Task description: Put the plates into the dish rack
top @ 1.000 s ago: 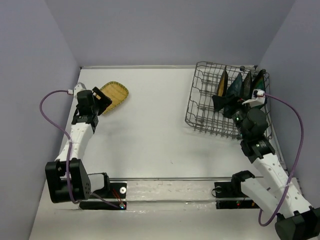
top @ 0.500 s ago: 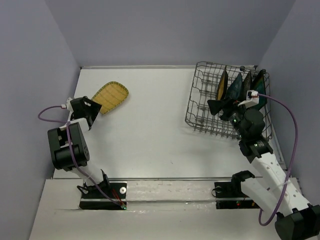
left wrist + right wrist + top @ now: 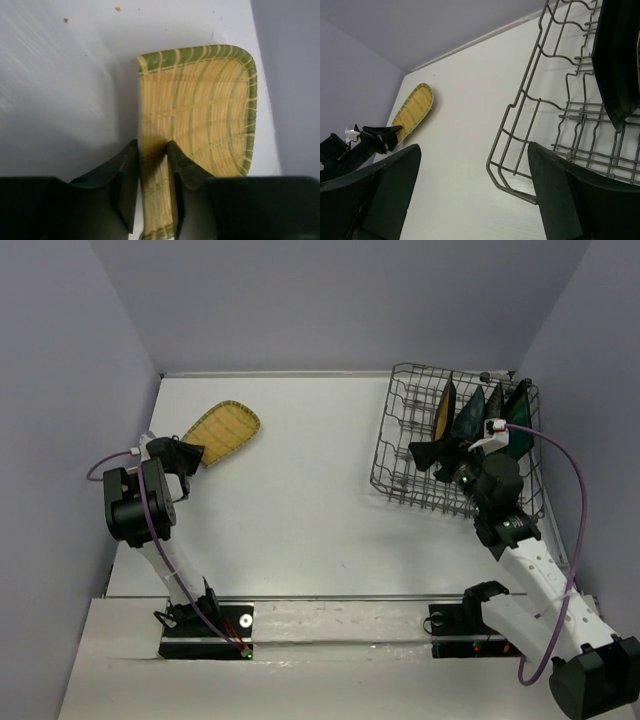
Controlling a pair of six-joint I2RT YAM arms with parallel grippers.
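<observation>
The yellow-tan gridded plate (image 3: 224,428) lies at the table's far left. My left gripper (image 3: 188,454) is shut on its near rim. In the left wrist view the gripper (image 3: 151,146) pinches the woven plate (image 3: 200,110) edge between both fingers. The grey wire dish rack (image 3: 392,436) stands at the far right with several plates upright in it, among them an amber one (image 3: 445,410) and a dark teal one (image 3: 470,414). My right gripper (image 3: 428,454) hovers open over the rack's near side; in the right wrist view the gripper (image 3: 472,150) holds nothing, with the rack (image 3: 513,190) and a dark plate (image 3: 615,55) beside it.
Purple walls close in the table on the left, back and right. The left arm's purple cable (image 3: 100,468) loops near the left wall. The rack's left half (image 3: 405,410) holds bare tines. White table top (image 3: 300,480) lies between plate and rack.
My left arm came down toward the table and its gripper went from open to shut on the yellow-tan plate's rim. The right gripper drifted slightly left over the rack, still open.
</observation>
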